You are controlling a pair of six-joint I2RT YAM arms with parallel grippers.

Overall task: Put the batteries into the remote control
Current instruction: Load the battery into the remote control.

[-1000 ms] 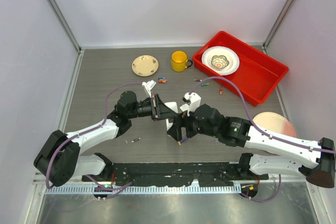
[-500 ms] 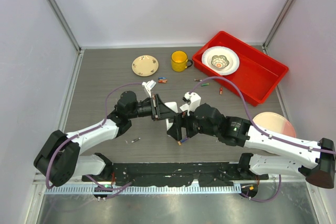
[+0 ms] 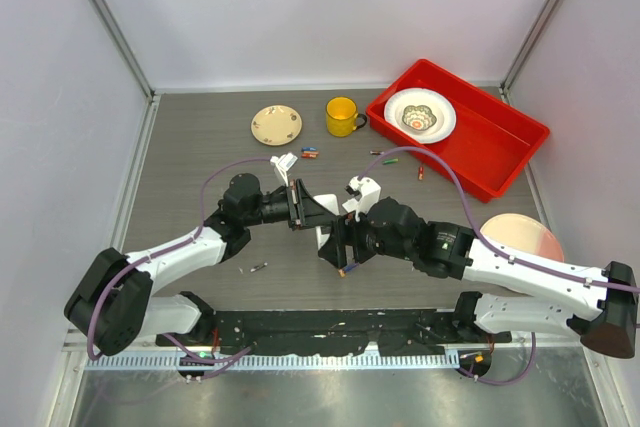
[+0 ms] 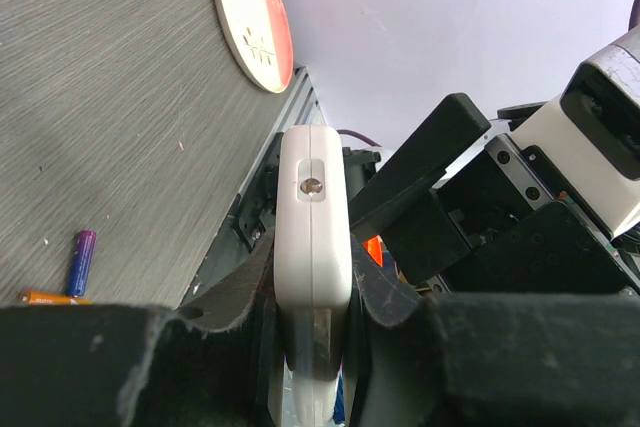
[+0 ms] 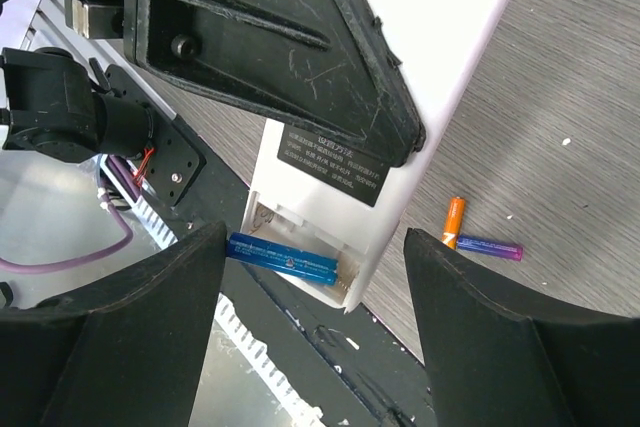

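Observation:
My left gripper (image 4: 313,297) is shut on the white remote control (image 4: 313,217) and holds it on edge above the table. In the right wrist view the remote's (image 5: 330,217) battery compartment is open and a blue battery (image 5: 282,256) lies in it; one end sticks out and touches one of my right fingers (image 5: 150,337). My right gripper (image 5: 315,337) is open, straddling that end of the remote. An orange battery (image 5: 453,222) and a purple battery (image 5: 490,247) lie on the table just beyond. From above, both grippers meet at the remote (image 3: 326,237) at table centre.
Loose batteries lie near the yellow mug (image 3: 341,116), by the red tray (image 3: 490,152), and one lies at the front left (image 3: 258,267). A patterned saucer (image 3: 276,124) is at the back. A bowl on a plate (image 3: 419,115) sits in the tray. A pink plate (image 3: 525,235) is on the right.
The right gripper has closed very slightly at the remote. The left arm and the remote have not moved.

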